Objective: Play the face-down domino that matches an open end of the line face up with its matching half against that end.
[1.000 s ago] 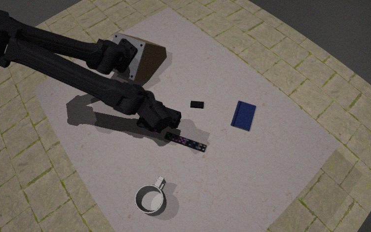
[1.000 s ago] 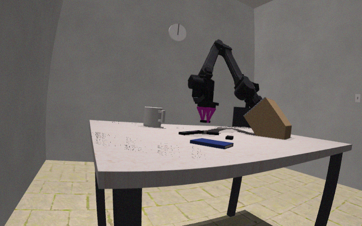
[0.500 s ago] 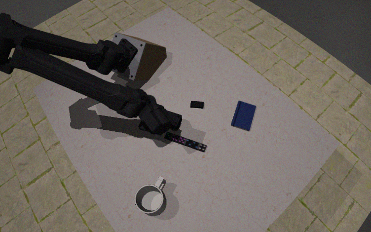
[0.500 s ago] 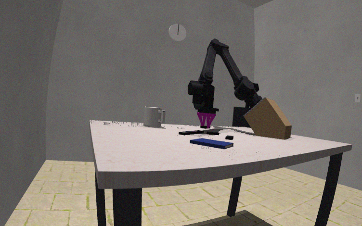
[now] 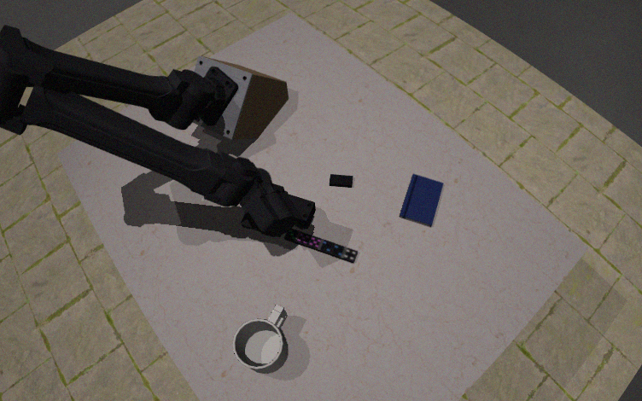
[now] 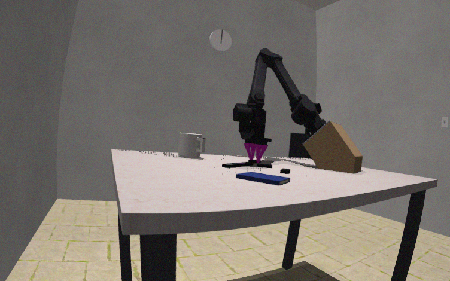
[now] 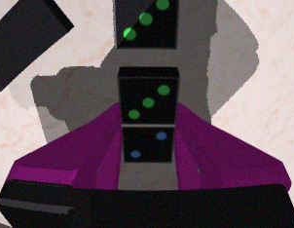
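Note:
My gripper (image 6: pixel 255 161) (image 7: pixel 148 112) is shut on a domino (image 7: pixel 149 102), face up with three green pips toward the line and two blue pips toward me. It is held low over the table. The line of dominoes (image 5: pixel 333 247) (image 6: pixel 233 165) lies face up; its green three-pip end (image 7: pixel 146 21) is straight ahead, with a gap between in the wrist view. A face-down domino (image 6: pixel 265 165) (image 7: pixel 31 36) lies to the left of the line's end in the wrist view. Another face-down domino (image 5: pixel 341 180) (image 6: pixel 285 171) lies farther away. The arm hides the fingers in the top view.
A blue book (image 5: pixel 422 200) (image 6: pixel 262 177) lies beyond the dominoes. A white mug (image 5: pixel 259 343) (image 6: pixel 189 145) stands on the other side of the line. The wooden block (image 5: pixel 264 109) (image 6: pixel 335 150) bearing the arm's base stands at the table's side.

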Motion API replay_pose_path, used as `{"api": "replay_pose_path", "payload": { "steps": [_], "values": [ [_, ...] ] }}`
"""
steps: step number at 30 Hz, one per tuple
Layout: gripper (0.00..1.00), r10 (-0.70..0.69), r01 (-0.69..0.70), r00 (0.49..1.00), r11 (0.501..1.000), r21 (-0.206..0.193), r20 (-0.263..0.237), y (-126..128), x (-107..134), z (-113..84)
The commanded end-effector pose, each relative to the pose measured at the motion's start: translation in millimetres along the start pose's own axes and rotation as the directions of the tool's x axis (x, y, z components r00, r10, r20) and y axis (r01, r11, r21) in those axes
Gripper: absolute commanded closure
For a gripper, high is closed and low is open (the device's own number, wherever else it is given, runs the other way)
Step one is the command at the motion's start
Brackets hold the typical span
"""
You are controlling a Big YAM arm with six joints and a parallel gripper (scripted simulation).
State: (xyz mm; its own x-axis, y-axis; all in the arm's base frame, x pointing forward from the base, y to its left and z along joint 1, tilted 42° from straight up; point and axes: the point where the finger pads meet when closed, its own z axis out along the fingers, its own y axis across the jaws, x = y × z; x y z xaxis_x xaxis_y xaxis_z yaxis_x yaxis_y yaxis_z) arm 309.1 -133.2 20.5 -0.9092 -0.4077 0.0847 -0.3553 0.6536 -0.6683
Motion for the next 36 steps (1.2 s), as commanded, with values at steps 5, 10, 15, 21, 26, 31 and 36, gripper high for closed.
{"api": "replay_pose_path", "payload": {
  "steps": [5,10,15,21,26,31,36],
  "values": [
    [0.78,-0.001,0.001,1.0,1.0,0.002,0.003,0.1,0.4,1.2],
    [0.78,-0.003,0.003,1.0,1.0,0.002,0.003,0.7,1.3,2.2],
    [0.78,-0.003,0.003,1.0,1.0,0.002,0.003,0.7,1.3,2.2],
    [0.78,0.001,-0.001,1.0,1.0,0.003,0.006,0.9,-8.4,4.8],
    [0.78,0.002,-0.002,1.0,1.0,0.003,0.006,2.1,-13.1,8.8],
    [0.78,0.002,-0.002,1.0,1.0,0.003,0.006,2.1,-13.1,8.8],
    [0.78,-0.007,0.007,1.0,1.0,-0.003,-0.009,3.7,-7.0,6.3]
  ]
}}
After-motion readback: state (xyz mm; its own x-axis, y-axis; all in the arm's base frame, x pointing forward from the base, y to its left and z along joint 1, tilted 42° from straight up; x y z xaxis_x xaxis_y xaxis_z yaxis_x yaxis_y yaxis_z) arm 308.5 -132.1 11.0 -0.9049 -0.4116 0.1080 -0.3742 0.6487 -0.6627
